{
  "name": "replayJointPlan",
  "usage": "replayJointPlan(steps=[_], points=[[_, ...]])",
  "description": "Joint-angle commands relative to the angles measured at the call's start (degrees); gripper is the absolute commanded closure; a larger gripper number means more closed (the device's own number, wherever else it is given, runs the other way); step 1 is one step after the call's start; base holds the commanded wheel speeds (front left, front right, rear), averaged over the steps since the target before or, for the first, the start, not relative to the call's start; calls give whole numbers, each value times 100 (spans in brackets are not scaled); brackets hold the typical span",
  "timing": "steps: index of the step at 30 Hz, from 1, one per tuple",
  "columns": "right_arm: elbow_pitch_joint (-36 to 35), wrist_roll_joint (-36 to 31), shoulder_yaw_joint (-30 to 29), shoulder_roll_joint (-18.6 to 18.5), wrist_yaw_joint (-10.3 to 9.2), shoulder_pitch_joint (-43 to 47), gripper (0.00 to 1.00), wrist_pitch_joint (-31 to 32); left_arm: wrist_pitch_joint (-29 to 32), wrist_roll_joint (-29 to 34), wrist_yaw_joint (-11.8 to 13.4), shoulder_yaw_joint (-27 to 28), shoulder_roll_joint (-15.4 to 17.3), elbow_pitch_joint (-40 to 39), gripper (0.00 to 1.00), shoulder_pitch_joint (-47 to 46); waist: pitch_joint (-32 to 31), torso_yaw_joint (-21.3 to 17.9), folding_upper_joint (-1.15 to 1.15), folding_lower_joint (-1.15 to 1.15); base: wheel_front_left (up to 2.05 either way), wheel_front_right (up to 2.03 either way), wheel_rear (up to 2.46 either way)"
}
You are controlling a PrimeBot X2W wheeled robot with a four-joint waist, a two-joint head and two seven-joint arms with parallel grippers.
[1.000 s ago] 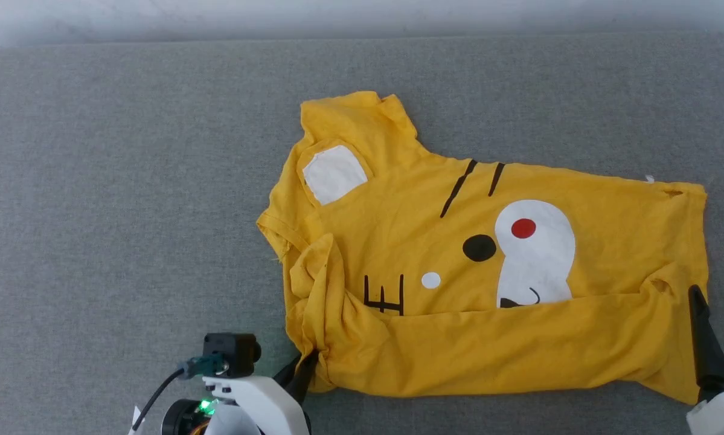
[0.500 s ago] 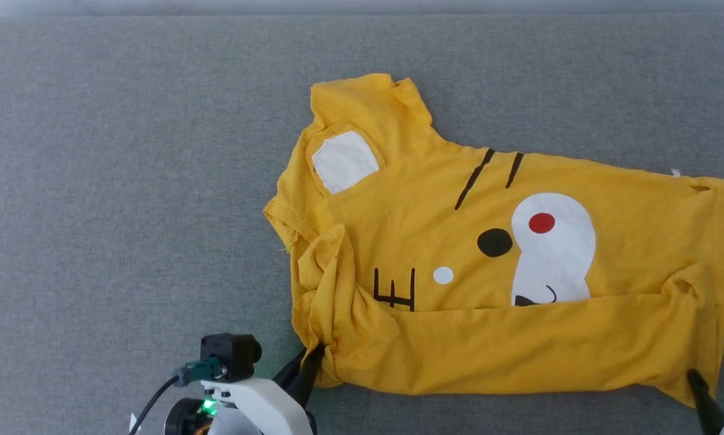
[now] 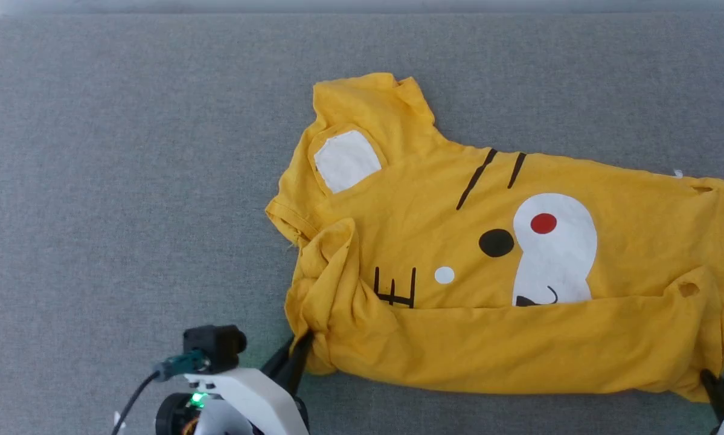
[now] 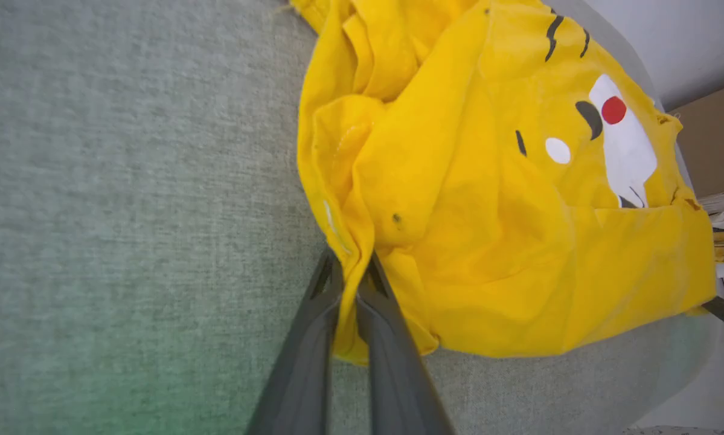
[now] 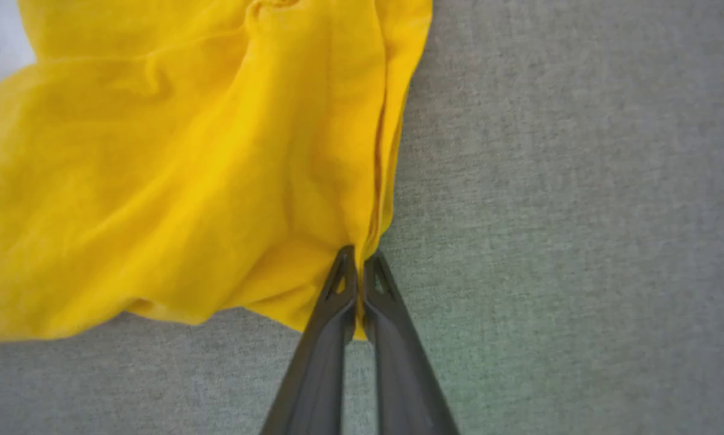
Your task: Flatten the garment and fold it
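Head view: the garment lies print side up on the grey fabric worktop, right of centre. The collar end points to the robot's left and the hem end to its right. It's not flat yet. A long plain yellow flap along the near edge is turned up over the print, hiding the bottom of the white face patch. The near-left sleeve area is bunched into a ridge.

Left claw is clamped on the near-left bunch. The left wrist view shows cloth squeezed between the two dark fingers, with no gap.

Change: a second ago the right claw stood spread open beside the garment's right edge, holding nothing. Now it sits at the near-right corner, jaws pinched together. The right wrist view confirms it, with fingertips meeting on the doubled cloth edge and yellow fabric caught between them. The left grip is the same as before. The whole picture also shifted a bit over that second, which is camera motion rather than the shirt sliding.

Meaning: both ends of the near edge are now held, so the grasp part of flattening looks done. The likely next move is to lift or pull the two corners apart and toward the robot to unroll the flap. Folding has not started. Risk: the right pinch is close to the corner tip and could slip under tension.
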Motion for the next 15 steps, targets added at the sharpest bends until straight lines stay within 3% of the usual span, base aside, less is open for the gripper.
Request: replayJointPlan(steps=[1, 8, 15], points=[[-60, 68, -61, -73, -14, -90, 100, -21, -75, -53, 75, 144, 29, -44, 100, -4, -87, -13, 0, 0, 0, 0, 0], [-726, 348, -223, -284, -14, -6, 100, 261, -66, -290, 151, 464, 289, -663, 100, 371, -377, -22, 0, 0, 0, 0, 0], [-1070, 553, -355, -197, -14, 452, 100, 798, 368, -612, 291, 425, 553, -1296, 100, 1076, -506, -10, 0, 0, 0, 0, 0]])
